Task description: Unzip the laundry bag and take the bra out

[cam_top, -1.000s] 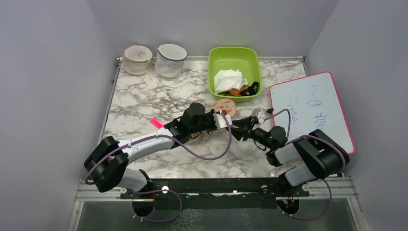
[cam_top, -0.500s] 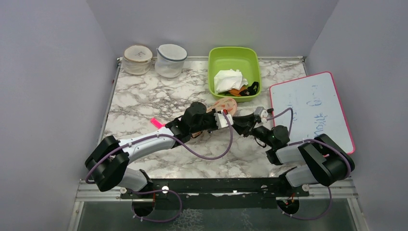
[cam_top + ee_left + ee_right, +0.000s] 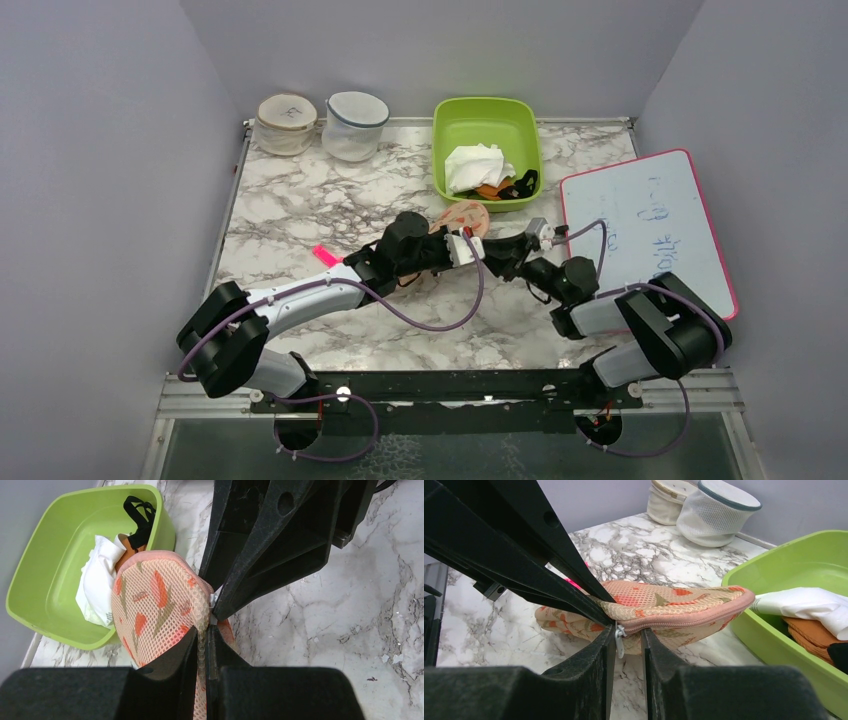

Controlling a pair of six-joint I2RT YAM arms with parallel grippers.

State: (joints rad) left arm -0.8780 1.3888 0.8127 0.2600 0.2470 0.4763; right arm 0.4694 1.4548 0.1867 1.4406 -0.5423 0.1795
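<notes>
Over the last 1 second the right arm has edged up and left in the top view, bringing the right gripper (image 3: 628,639) to the laundry bag (image 3: 674,605) at frame centre, just below the green tub (image 3: 487,125). Its jaws stand narrow on either side of the zip pull (image 3: 620,633); I cannot tell whether they pinch it. The left gripper (image 3: 202,647) stays clamped on the bag's mesh edge. The zip looks closed and the bra is unseen, so unzipping seems about to start.

Laundry bag (image 3: 674,605): peach mesh, orange-red motifs, pink zip edging shut; one lobe raised, beside green bin (image 3: 804,555).
</notes>
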